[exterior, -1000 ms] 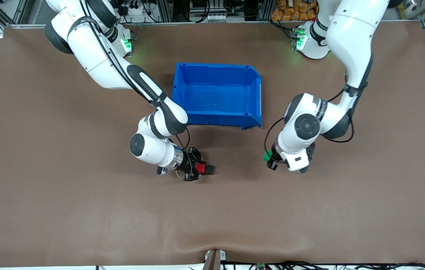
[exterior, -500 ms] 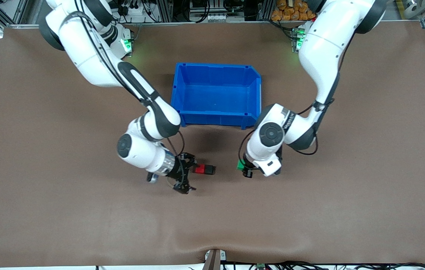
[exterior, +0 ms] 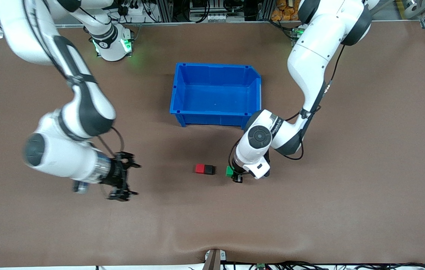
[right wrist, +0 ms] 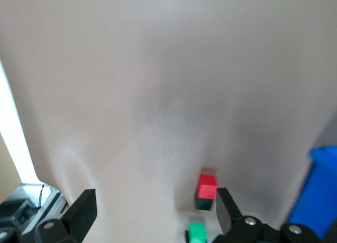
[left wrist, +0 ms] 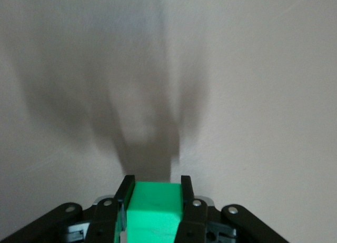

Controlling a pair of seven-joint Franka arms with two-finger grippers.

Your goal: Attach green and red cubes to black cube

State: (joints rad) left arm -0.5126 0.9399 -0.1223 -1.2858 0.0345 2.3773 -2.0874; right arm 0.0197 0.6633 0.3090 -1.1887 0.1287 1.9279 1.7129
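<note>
Left gripper [exterior: 233, 174]: fingers [left wrist: 187, 193] clamped on the green cube [exterior: 229, 171], which sits between them just beside the black cube [exterior: 209, 170], a small gap apart. Red cube [exterior: 199, 168] touches the black cube's face away from those fingers; the pair rests on the worktop [exterior: 310, 210]. Right gripper [exterior: 129, 180]: fingers spread, empty, well apart from the cubes, toward the right arm's end.

You'll find the joined pair of cubes [exterior: 205, 169] on the table [exterior: 310, 225], with the bin [exterior: 216, 66] at twelve o'clock, farther from the front camera. At three o'clock, near the pair but apart, the third cube [exterior: 229, 171] sits in the left gripper [exterior: 232, 174], perhaps touching the table. The right gripper [exterior: 134, 179] hangs at nine o'clock, well apart.
</note>
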